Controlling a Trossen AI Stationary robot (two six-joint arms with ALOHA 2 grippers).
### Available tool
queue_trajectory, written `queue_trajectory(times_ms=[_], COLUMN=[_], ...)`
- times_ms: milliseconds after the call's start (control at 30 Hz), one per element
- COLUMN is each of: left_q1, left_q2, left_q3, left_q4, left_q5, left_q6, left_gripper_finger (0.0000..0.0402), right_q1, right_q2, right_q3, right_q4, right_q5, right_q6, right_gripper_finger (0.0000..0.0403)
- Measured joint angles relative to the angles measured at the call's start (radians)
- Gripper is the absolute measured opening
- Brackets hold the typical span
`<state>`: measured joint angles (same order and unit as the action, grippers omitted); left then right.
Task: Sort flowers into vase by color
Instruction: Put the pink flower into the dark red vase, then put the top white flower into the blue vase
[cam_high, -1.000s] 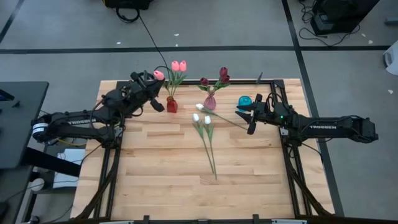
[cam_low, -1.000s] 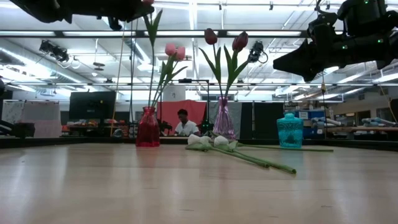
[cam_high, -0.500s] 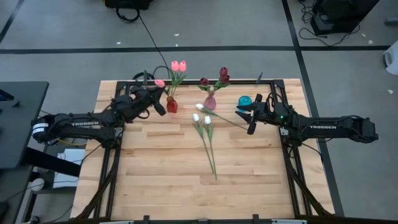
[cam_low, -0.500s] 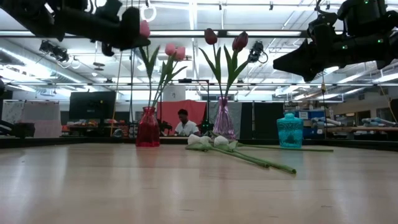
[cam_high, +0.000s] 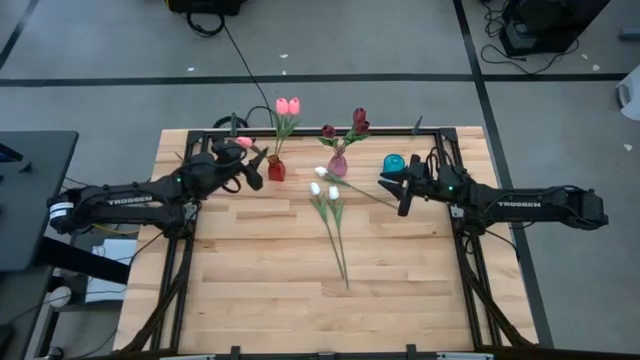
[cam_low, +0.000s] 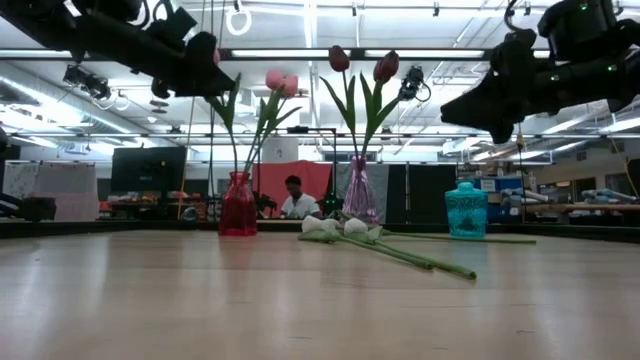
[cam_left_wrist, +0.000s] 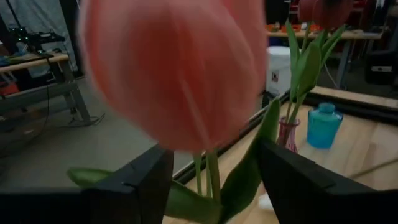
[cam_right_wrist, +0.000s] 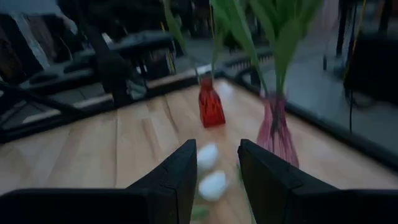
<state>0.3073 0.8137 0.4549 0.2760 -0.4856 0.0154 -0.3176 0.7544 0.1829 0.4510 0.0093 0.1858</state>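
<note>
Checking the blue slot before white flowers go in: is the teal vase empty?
Empty: the teal vase shows no stems in the low view; white tulips lie on the table.

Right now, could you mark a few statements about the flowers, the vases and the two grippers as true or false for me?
1. The left gripper holds a pink tulip beside the red vase. True.
2. The three white tulips stand in the teal vase. False: they lie flat on the table, and the teal vase holds no flowers.
3. The dark red tulips stand in the pink glass vase. True.
4. The right gripper is shut on a white tulip. False: it is open and holds nothing, near the teal vase.
5. The red vase holds no flowers. False: two pink tulips stand in it.
</note>
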Motion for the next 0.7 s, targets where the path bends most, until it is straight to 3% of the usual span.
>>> queue_trajectory(times_ms=[233, 433, 700], left_q1=[-0.002, -0.047, -0.164], left_q2=[-0.121, -0.220, -0.189], left_q3=[-0.002, -0.058, -0.204], left_q4=[-0.119, -0.122, 0.067], left_q5=[0.062, 0.115, 0.067], left_q6=[0.003, -0.042, -0.162], left_gripper_finger=[0.0239, 0.0239, 0.0239], right_q1=[0.022, 0.096, 0.170], right_q2=[0.000, 0.007, 0.089], right_q3=[0.076, 0.118, 0.178], right_q4=[-0.223, -0.303, -0.416], right_q5=[0.065, 0.157, 0.235], right_q6=[0.083, 0.105, 0.159], right_gripper_finger=[0.0133, 0.0133, 0.0133])
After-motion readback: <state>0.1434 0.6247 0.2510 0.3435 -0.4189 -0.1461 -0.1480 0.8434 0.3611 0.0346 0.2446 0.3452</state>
